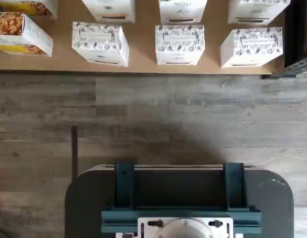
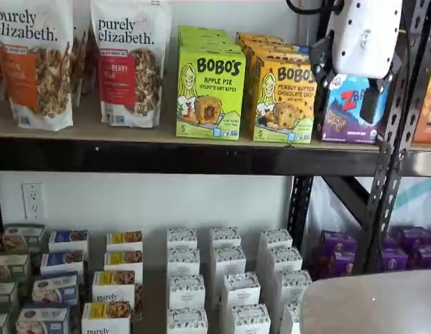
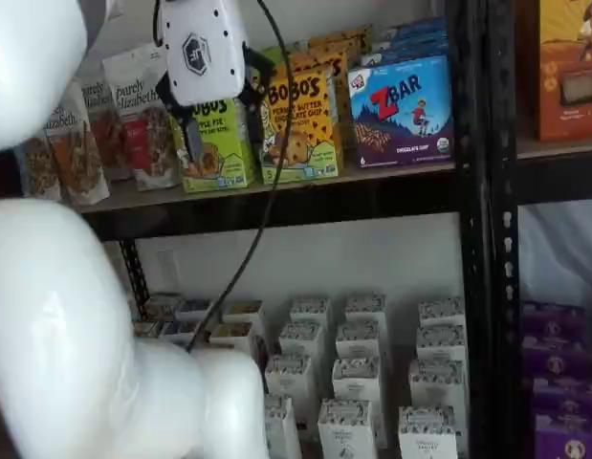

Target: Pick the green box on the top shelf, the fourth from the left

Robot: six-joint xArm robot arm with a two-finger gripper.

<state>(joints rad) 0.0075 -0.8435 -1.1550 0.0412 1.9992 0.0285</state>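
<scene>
The green box [image 2: 210,94] reads "BOBO'S APPLE PIE" and stands upright at the front of a row on the top shelf [image 2: 97,129], between granola bags and a yellow-orange Bobo's box. In a shelf view it [image 3: 219,153] is partly covered by my gripper. My gripper [image 2: 346,87] hangs in front of the shelf with its white body up. Its black fingers stand apart with a gap and hold nothing. In a shelf view it [image 3: 217,110] is in front of the green box's upper part, not touching it. The green box does not show in the wrist view.
Purely Elizabeth bags [image 2: 131,62] stand left of the green box. The yellow-orange Bobo's box [image 2: 283,97] and a blue Zbar box [image 3: 401,110] stand to its right. A black upright [image 2: 393,139] is at the right. White patterned boxes [image 2: 225,278] fill the lower level [image 1: 179,44]. My white arm [image 3: 56,335] blocks the left.
</scene>
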